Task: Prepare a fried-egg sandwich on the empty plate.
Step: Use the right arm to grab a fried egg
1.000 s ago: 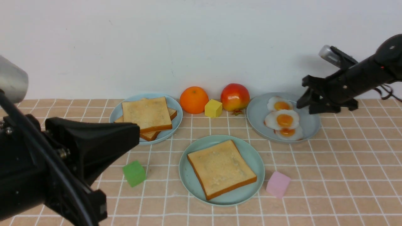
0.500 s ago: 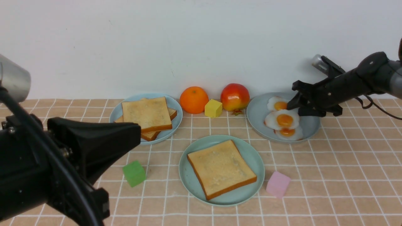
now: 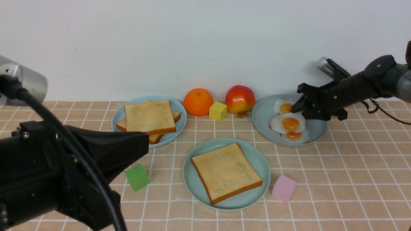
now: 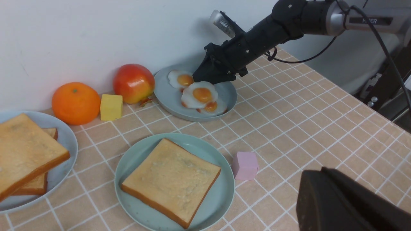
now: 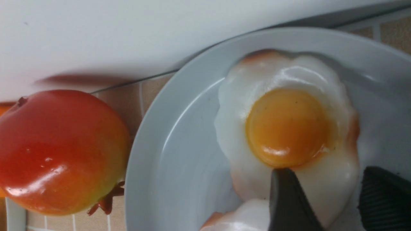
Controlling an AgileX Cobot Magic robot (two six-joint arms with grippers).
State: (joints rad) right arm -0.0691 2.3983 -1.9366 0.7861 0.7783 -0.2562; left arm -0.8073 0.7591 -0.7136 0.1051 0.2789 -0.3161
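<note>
The mint-green plate [image 3: 192, 179] sits at the front centre and holds one toast slice [image 3: 226, 172] with nothing on it; both also show in the left wrist view, plate [image 4: 221, 192] and slice [image 4: 171, 181]. Three fried eggs [image 3: 290, 123] lie on the grey-blue plate [image 3: 263, 118] at the back right. My right gripper [image 3: 298, 107] is open and low over the back egg [image 5: 285, 128], its fingers [image 5: 285, 205] on either side of that egg's white edge. My left gripper [image 3: 143, 142] is shut and empty, raised at the front left.
A pale blue plate [image 3: 119, 115] with stacked toast slices [image 3: 149, 117] stands at the back left. An orange [image 3: 198, 102], a yellow cube [image 3: 218, 110] and a red pomegranate [image 3: 240, 99] line the wall. A green cube [image 3: 137, 177] and a pink cube [image 3: 284, 188] flank the mint-green plate.
My right gripper has come down and to the left, from above the egg plate's right rim to the back egg. My left arm has shifted slightly.
</note>
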